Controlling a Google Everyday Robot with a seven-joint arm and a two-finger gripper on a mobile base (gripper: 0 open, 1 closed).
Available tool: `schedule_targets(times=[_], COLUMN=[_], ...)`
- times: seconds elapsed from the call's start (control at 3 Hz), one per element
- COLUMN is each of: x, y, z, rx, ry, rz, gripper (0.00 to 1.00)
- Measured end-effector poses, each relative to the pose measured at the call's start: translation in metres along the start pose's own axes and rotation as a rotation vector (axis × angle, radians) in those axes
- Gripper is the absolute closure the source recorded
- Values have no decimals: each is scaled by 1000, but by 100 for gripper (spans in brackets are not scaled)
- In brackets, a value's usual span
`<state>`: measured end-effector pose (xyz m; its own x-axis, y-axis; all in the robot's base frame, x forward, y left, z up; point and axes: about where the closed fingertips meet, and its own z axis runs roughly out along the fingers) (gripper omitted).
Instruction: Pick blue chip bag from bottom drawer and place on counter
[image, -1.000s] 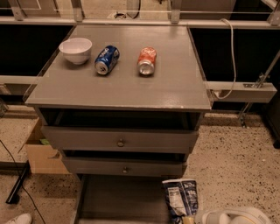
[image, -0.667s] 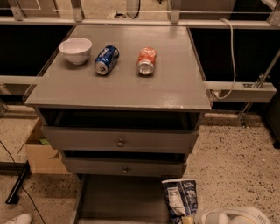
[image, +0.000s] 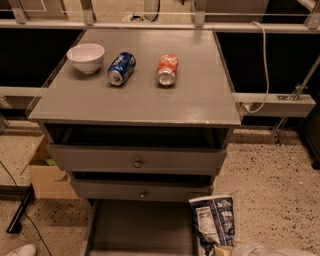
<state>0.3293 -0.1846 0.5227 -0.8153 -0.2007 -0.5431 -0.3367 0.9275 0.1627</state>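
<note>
Gripper (image: 252, 248): it has risen with the bag since a second ago. It sits at the bottom edge, by the bag's near end. It is closed, holding the bag.
Blue chip bag (image: 215, 222): hangs in the gripper's hold by the bottom drawer's right rim, label up, long axis near-to-far, far end toward the cabinet. Probably light, crinkly, slippery and crushable.
Bottom drawer (image: 142, 227): pulled out.
Counter (image: 150, 102): holds a bowl (image: 86, 56), a blue soda can (image: 121, 68) and an orange can (image: 167, 69).

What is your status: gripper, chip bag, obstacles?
Gripper at picture's bottom edge, holding blue chip bag. Bag at right side of bottom drawer, not on counter. Counter holds bowl, blue can, orange can.
</note>
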Motion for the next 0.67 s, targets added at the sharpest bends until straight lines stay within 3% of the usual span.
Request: schedule_targets(times=[0.33,0.67], x=[-24,-30], y=[20,18], z=[-64,-67], rx=[61,71], ry=[-129,-142], rz=[-104,-103], gripper=[100,100])
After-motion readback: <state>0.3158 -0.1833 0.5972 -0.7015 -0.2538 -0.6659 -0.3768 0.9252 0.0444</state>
